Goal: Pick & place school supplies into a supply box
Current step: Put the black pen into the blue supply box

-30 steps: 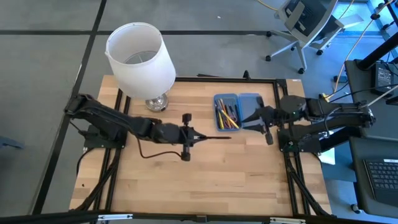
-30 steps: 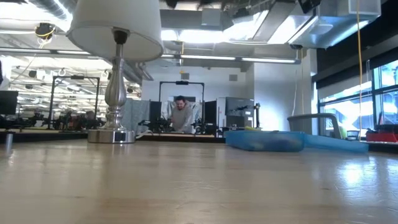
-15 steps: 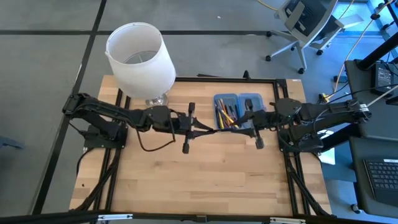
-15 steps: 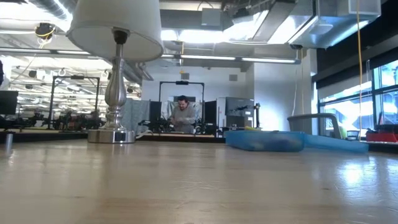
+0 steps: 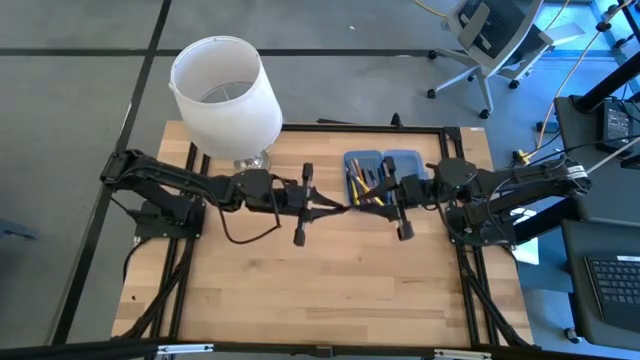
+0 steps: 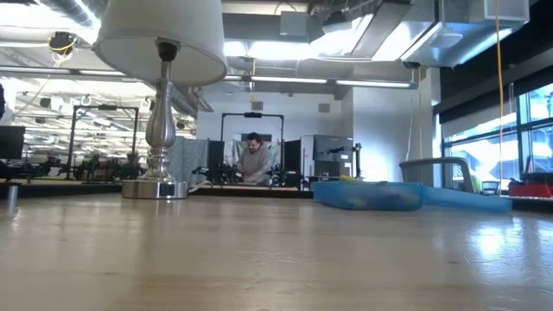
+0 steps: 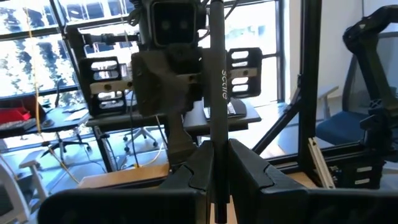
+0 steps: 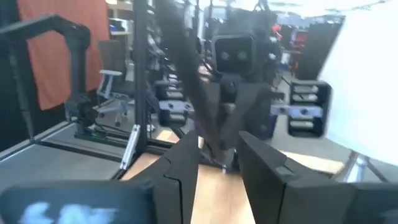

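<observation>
pen: a thin black pen [image 7: 216,93], light, stiff and smooth, so it can slip or twist; best pinched near its middle.
left end effector: the left end effector [image 5: 318,208] is pinched tight on one end of the pen, held in the air above the bench [image 5: 330,290].
right end effector: the right end effector [image 5: 392,196] is half open, its fingers [image 8: 184,165] near the pen but not around it; it does not grip the pen.
supply box: the blue pencil case [image 5: 383,178] lies open just behind, pens inside.
</observation>
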You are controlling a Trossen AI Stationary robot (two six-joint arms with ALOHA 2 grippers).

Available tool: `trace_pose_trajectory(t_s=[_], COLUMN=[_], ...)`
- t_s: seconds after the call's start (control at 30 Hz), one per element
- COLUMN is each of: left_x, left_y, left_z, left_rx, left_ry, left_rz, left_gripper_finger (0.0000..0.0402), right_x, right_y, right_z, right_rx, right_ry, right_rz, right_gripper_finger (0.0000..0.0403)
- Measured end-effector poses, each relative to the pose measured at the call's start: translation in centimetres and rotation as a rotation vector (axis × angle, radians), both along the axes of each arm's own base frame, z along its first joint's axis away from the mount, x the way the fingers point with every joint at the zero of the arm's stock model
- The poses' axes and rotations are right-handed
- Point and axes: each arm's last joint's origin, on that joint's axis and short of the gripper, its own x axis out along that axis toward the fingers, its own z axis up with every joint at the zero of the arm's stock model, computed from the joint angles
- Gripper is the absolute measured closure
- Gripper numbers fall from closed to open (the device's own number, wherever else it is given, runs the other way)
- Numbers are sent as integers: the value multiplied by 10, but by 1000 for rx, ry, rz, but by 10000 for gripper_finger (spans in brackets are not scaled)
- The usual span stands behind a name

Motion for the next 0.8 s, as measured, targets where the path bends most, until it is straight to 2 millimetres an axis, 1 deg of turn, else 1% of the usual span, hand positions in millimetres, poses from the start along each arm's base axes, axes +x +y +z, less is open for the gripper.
trace_pose_trajectory(t_s=[0.17, 0.53, 0.63, 0.8], left_x=[0, 0, 0, 0], left_y=[1, 1, 1, 1], left_z=[0, 0, 0, -1], left_rx=[2, 2, 2, 1], left_ry=[0, 1, 1, 10], left_rz=[24, 26, 28, 49], left_gripper_finger=[377, 377, 377, 377], right_x=[1, -1, -1, -1], right_y=[2, 1, 1, 1], right_z=[4, 11, 11, 11], right_rx=[2, 9, 11, 5], right_ry=[-50, -126, -124, -126], right_rz=[50, 53, 53, 42], right_gripper_finger=[287, 289, 304, 355])
